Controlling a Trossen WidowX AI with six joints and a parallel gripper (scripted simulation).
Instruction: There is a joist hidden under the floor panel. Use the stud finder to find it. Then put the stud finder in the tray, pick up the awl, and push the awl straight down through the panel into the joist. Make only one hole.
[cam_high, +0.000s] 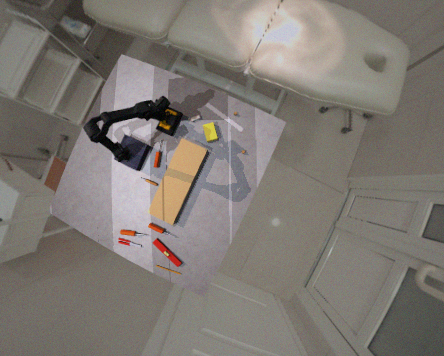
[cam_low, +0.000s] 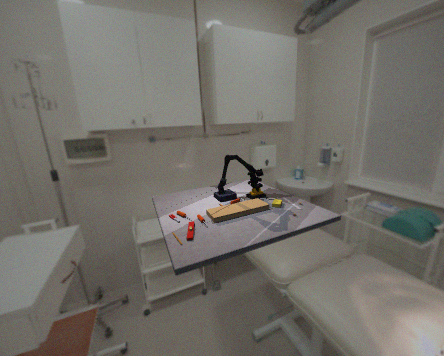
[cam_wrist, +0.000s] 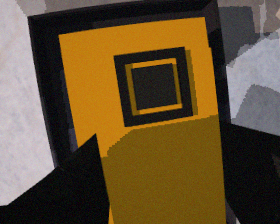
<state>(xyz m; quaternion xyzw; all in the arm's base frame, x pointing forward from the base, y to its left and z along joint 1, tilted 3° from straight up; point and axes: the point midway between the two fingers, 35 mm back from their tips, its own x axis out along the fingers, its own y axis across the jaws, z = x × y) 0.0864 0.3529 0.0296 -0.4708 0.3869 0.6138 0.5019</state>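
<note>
The yellow-orange stud finder (cam_high: 165, 125) (cam_low: 257, 192) (cam_wrist: 90, 60), with a dark square window, is between the fingers of my gripper (cam_low: 256, 188) (cam_wrist: 150, 132), which is shut on it. The black tray (cam_high: 173, 132) (cam_wrist: 45, 75) surrounds it in the wrist view; whether it touches the tray floor is unclear. The tan floor panel (cam_high: 177, 195) (cam_low: 237, 210) lies beside the tray, with a darker band across it. An orange-handled tool (cam_high: 157, 159) with a thin metal end lies between the arm's base and the panel; I cannot tell surely whether it is the awl.
A yellow block (cam_high: 210, 132) (cam_low: 277, 203) is near the panel's far end. Orange-handled tools (cam_high: 128, 232) (cam_high: 156, 228), a red level (cam_high: 167, 252) (cam_low: 191, 230) and a pencil (cam_high: 169, 269) lie past its other end. A thin orange tool (cam_high: 150, 181) lies beside it.
</note>
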